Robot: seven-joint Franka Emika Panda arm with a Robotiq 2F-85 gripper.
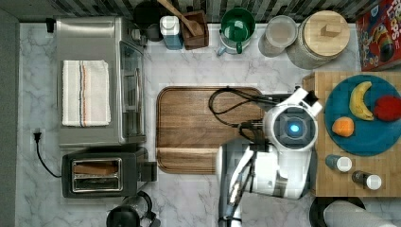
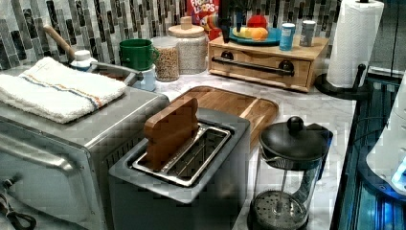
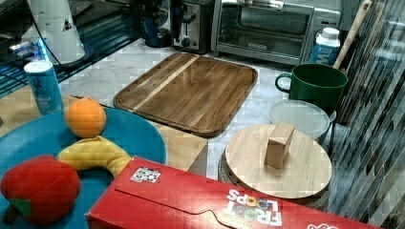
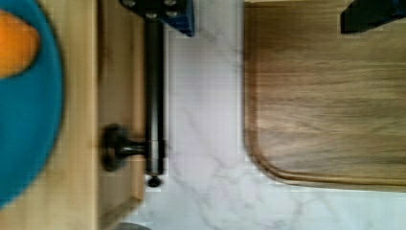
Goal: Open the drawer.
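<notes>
Because the drawer [image 2: 261,64] sits shut in its light-wood box at the far end of the desk [image 2: 306,108] in the left view, the pull has not begun. The box carries a blue plate [image 1: 366,137] of fruit and two small bottles. In the wrist view, the black bar handle [image 4: 154,96] runs lengthwise along the drawer front, held off it by a round mount [image 4: 112,147].

The claw [image 4: 265,14] is spread wide: one finger [image 4: 165,12] lies over the bar near its middle, while the other [image 4: 368,14] lies above the brown wooden tray [image 4: 330,91]. The bar is therefore at one finger, not centred in the gap.

Judgement: the claw should shift sideways toward the drawer front until the bar lies between the fingers, then close across the bar's long axis. The pull then runs square to the bar, toward the tray.
</notes>
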